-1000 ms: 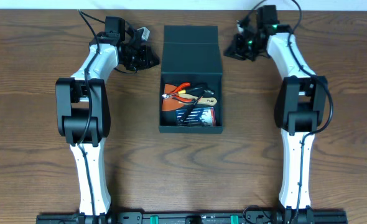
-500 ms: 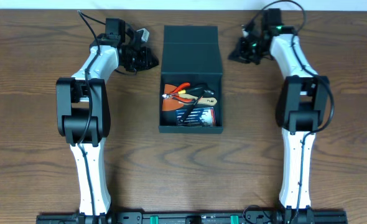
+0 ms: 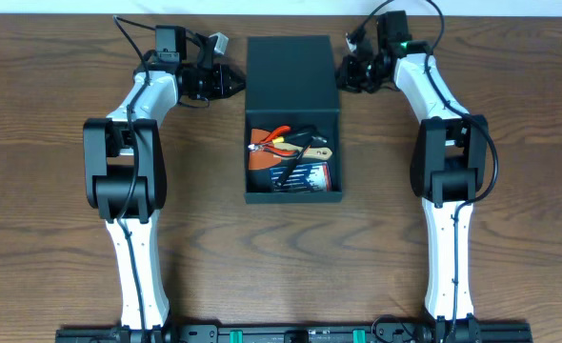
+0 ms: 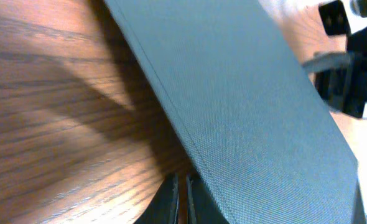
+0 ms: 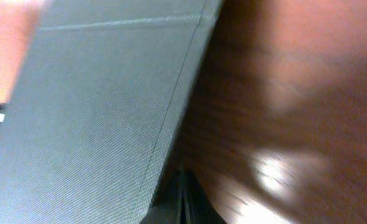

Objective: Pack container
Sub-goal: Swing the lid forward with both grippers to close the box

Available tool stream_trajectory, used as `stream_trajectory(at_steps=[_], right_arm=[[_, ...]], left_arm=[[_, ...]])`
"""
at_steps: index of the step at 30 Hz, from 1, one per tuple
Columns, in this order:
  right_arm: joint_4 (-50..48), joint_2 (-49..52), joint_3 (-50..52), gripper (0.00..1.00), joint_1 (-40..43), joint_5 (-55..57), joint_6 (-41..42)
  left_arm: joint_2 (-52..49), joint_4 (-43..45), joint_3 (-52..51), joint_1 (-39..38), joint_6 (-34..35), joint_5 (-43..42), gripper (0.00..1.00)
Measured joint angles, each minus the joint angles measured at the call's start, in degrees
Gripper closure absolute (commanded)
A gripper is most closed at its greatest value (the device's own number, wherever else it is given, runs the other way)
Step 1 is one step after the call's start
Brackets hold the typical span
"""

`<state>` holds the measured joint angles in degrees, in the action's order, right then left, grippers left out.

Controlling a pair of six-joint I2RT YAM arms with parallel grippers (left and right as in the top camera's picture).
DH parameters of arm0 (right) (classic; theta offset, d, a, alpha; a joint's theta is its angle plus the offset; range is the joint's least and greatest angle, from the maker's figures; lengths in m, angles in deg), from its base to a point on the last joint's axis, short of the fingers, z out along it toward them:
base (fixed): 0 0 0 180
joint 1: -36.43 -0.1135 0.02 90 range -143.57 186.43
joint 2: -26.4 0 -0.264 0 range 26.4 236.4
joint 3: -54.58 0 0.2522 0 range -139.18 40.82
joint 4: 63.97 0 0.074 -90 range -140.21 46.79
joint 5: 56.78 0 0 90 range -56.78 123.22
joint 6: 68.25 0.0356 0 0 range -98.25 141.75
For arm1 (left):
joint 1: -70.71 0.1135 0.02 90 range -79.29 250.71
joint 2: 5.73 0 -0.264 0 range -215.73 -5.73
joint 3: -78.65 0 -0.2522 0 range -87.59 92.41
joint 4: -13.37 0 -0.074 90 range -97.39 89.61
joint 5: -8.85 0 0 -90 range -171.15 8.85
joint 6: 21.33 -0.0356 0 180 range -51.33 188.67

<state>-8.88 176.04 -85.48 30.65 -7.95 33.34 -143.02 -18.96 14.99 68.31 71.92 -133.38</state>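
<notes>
The dark teal container [image 3: 291,193] sits at the table's middle with its flap lid [image 3: 291,76] open towards the back. Inside lie red-handled pliers [image 3: 275,135], an orange piece [image 3: 260,158] and other dark hand tools. My left gripper [image 3: 233,80] is shut, its tips at the lid's left edge. In the left wrist view the fingers [image 4: 183,199] sit by the lid's edge [image 4: 246,106], low on the wood. My right gripper [image 3: 344,72] is shut at the lid's right edge. In the right wrist view its fingers [image 5: 183,199] lie beside the lid [image 5: 96,118].
Brown wood table [image 3: 52,210] all round the container. The two white arms run from the front edge up both sides, the left one [image 3: 121,171] and the right one [image 3: 450,171]. A dark rail [image 3: 291,333] lies along the front edge.
The right gripper has moved inward to the lid's side edge. The right one has swung left. The lid looks slightly wider from above.
</notes>
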Motion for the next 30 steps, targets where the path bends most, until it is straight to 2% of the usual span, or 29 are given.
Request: stream_trajectory(at_steps=[4,11,20,25,30], right_arm=[[-1.73,0.0,0.0,0.99,0.24,-5.99,-0.79],[-0.04,0.0,0.04,0.99,0.2,-9.73,-1.42],[0.85,-0.04,0.04,0.99,0.2,-13.29,-1.57],[2.03,-2.23,0.44,0.98,0.17,-10.36,-1.55],[2.56,-9.88,0.79,0.98,-0.11,-2.91,-1.57]], left_arm=[[-0.13,-0.83,0.0,-0.28,1.55,0.7,0.94],[-0.2,-1.62,-0.02,0.17,5.18,4.76,0.94],[-0.2,2.47,-0.04,0.37,6.43,1.4,0.94],[0.66,2.36,-0.04,0.37,7.26,0.44,0.94],[7.76,-1.46,-0.37,0.31,7.13,1.57,0.94]])
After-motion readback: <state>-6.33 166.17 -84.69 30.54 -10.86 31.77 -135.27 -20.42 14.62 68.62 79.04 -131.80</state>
